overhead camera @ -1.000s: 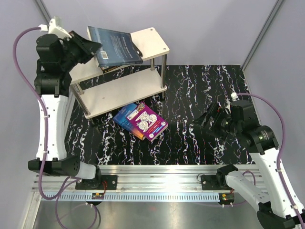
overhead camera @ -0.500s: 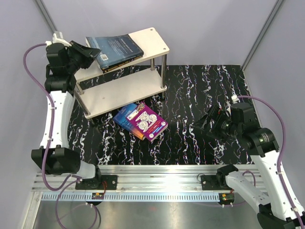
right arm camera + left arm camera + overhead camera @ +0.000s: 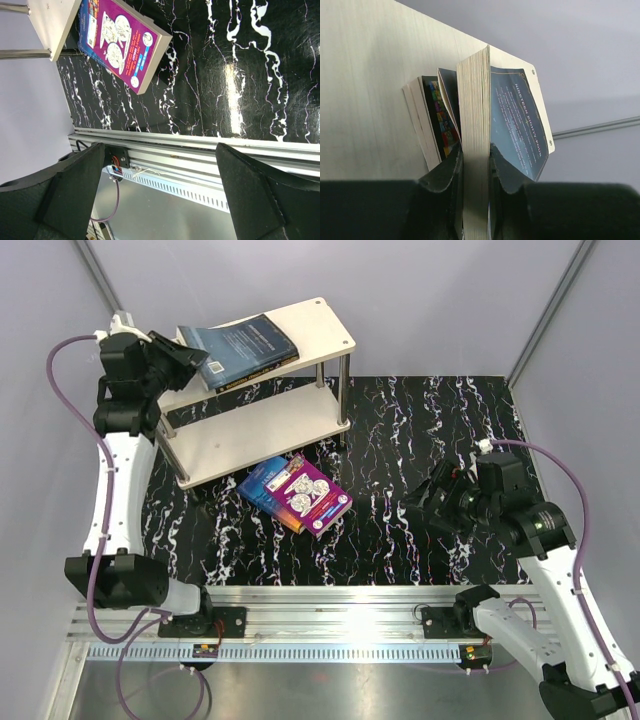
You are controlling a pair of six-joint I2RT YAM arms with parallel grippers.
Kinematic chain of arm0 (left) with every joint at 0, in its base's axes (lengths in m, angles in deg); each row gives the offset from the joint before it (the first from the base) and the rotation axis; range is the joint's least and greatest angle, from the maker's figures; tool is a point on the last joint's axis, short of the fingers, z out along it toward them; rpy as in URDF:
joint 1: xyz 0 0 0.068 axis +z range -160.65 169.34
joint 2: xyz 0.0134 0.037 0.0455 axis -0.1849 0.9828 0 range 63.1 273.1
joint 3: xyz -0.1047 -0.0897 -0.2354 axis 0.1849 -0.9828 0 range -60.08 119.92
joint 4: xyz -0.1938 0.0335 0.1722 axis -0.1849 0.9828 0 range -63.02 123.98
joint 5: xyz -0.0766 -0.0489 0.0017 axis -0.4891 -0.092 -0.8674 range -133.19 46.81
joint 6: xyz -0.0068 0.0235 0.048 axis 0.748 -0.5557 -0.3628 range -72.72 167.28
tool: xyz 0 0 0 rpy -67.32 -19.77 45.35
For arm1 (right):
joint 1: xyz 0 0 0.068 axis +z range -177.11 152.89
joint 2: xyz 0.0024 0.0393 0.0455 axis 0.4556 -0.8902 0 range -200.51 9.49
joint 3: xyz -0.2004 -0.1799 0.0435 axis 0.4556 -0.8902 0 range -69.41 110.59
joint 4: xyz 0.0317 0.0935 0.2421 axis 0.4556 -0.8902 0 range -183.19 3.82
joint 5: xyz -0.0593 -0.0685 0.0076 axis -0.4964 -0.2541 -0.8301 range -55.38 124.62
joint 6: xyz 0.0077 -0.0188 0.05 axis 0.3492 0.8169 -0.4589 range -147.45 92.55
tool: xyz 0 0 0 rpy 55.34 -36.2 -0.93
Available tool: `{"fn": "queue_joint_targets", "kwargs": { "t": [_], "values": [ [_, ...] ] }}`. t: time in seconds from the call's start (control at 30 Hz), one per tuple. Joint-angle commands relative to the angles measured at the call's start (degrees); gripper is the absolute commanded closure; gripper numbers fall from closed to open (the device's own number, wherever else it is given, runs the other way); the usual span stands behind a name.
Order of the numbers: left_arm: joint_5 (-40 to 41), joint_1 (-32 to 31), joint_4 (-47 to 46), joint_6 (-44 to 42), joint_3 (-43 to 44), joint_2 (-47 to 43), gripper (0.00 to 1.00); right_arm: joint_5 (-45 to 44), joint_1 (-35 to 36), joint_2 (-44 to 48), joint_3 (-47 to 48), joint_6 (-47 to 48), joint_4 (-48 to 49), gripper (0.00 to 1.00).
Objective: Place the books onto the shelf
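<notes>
Two books at shelf (image 3: 322,328) top board's left end: blue book (image 3: 243,344) pinched by left gripper (image 3: 186,357), long axis along board, pointing away from jaws, over black book (image 3: 433,120). Right gripper (image 3: 436,502) spread, nearer purple book (image 3: 312,496).

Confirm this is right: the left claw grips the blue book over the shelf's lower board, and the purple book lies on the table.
One detail is wrong. The left claw grips the blue book over the top board of the shelf, not the lower one, as the top external view shows. The purple book does lie on the table.
</notes>
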Motion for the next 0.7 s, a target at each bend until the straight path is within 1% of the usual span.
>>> {"fn": "queue_joint_targets", "kwargs": {
  "t": [0.0,0.03,0.07,0.1,0.17,0.2,0.23,0.27,0.3,0.33,0.4,0.43,0.47,0.5,0.53,0.6,0.63,0.67],
  "values": [
    [6.77,0.34,2.33,-5.04,5.37,-0.70,0.75,1.49,0.24,-0.30,-0.42,-0.51,2.64,0.00],
    [6.77,0.43,3.11,-6.00,6.34,-0.35,0.57,1.49,0.15,-0.48,-0.43,-0.51,2.64,0.00],
    [7.20,0.34,4.43,-6.53,9.13,0.78,0.13,1.58,0.15,-0.48,-0.60,-0.42,2.81,0.00],
    [7.47,0.25,7.57,-7.23,10.90,1.58,0.01,1.75,0.24,-0.74,-0.51,-0.50,2.82,0.00],
    [9.83,0.08,12.24,-9.43,15.38,4.55,0.01,1.93,0.24,-0.83,-0.69,-0.33,2.90,0.00],
    [10.89,-0.10,17.92,-10.13,20.54,5.88,0.01,2.02,0.24,-1.18,-0.69,-0.42,2.99,0.00],
    [12.38,-0.27,21.37,-11.27,23.98,7.20,0.01,2.10,0.24,-1.18,-0.69,-0.24,2.99,0.00],
    [16.31,-0.54,24.45,-11.81,26.54,9.21,0.01,2.19,0.24,-1.35,-0.69,-0.24,2.99,0.00],
    [17.91,-0.97,29.00,-12.33,30.57,9.84,0.01,2.37,0.15,-1.53,-0.78,-0.15,3.08,0.00],
    [22.02,-1.24,31.23,-13.12,32.17,10.45,0.01,2.45,0.15,-1.53,-0.78,-0.24,3.17,0.00],
    [25.82,-2.12,36.66,-13.48,34.81,10.20,0.01,2.89,0.15,-1.97,-1.04,-0.15,3.34,0.00],
    [27.58,-2.29,38.00,-13.48,34.83,9.68,0.01,3.24,0.15,-2.06,-1.22,-0.07,3.87,0.00],
    [31.34,-2.73,39.06,-13.57,34.22,7.67,0.01,3.59,0.24,-2.41,-1.48,0.11,4.13,0.00],
    [32.34,-3.17,39.77,-13.57,32.99,6.43,0.01,5.16,0.24,-2.67,-1.74,0.11,4.74,0.00],
    [33.13,-3.26,39.86,-13.57,29.41,3.02,0.01,6.40,0.15,-3.11,-2.01,0.81,6.32,0.00],
    [33.57,-3.79,39.07,-13.66,25.09,-0.68,0.01,10.88,0.24,-5.21,-2.97,1.34,8.61,0.00],
    [33.49,-3.79,38.72,-13.57,19.85,-4.70,0.01,12.11,0.24,-6.35,-3.06,1.86,10.10,0.00],
    [33.40,-5.27,37.67,-13.74,16.93,-6.92,0.01,12.91,0.24,-8.80,-3.15,2.04,10.63,0.00]
  ]
}}
